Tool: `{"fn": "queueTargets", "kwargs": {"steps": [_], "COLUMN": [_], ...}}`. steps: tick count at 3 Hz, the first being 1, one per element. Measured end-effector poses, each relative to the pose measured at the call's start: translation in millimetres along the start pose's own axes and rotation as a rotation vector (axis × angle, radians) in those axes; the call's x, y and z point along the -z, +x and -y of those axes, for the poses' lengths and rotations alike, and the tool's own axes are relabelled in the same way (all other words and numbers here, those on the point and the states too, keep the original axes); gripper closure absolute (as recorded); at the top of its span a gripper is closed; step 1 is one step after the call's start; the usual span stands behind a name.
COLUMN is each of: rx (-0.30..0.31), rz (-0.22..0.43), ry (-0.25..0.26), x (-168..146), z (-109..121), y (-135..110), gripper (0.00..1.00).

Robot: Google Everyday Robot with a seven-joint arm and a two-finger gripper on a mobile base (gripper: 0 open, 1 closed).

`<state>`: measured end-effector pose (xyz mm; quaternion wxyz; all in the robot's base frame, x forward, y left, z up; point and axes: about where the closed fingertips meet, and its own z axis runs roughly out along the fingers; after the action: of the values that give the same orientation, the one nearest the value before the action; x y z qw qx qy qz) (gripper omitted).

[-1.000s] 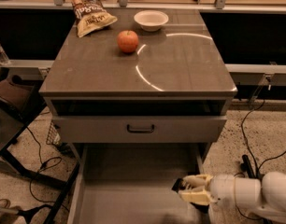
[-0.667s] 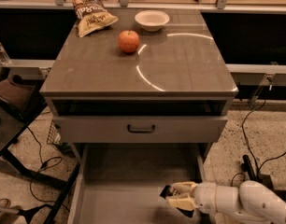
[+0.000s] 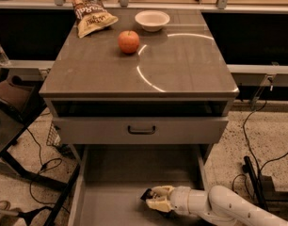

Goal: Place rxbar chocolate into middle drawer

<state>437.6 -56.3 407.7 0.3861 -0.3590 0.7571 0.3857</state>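
Grey cabinet top (image 3: 181, 74) up above carries the apple (image 3: 129, 41), the white bowl (image 3: 152, 20) and the tan snack bag (image 3: 91, 14), none of which concern me now. All the action is down low, under the shut drawer front (image 3: 87, 130) with its dark handle (image 3: 141, 130). I've got the middle drawer (image 3: 130, 171) pulled wide open, and my gripper (image 3: 152, 198) reaches in from the right, low over the near part of its floor. Its pale fingers are pinched close on a dark sliver at their tips, the rxbar chocolate (image 3: 145, 195) as far as I can make out in this gloom (it shows only as a small black edge). So I judge we're at the placing step: bar inside the drawer's walls, not yet let go. Next I'd want a short drop to the floor, then the fingers spread, and a lift up clear of the side walls.
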Motion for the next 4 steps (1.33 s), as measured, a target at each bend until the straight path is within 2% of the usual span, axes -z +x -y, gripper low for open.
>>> {"fn": "queueTargets", "kwargs": {"steps": [1,3,4], "rx": [0.025,0.029,0.029], "rz": [0.040,0.045,0.046], "ry": [0.055,0.064,0.060], "x": [-12.7,-16.9,-18.7], "z": [-2.8,-2.1,-3.5], "y": [-19.1,-23.4,-23.8], "gripper": [1.00,0.53,0.22]}}
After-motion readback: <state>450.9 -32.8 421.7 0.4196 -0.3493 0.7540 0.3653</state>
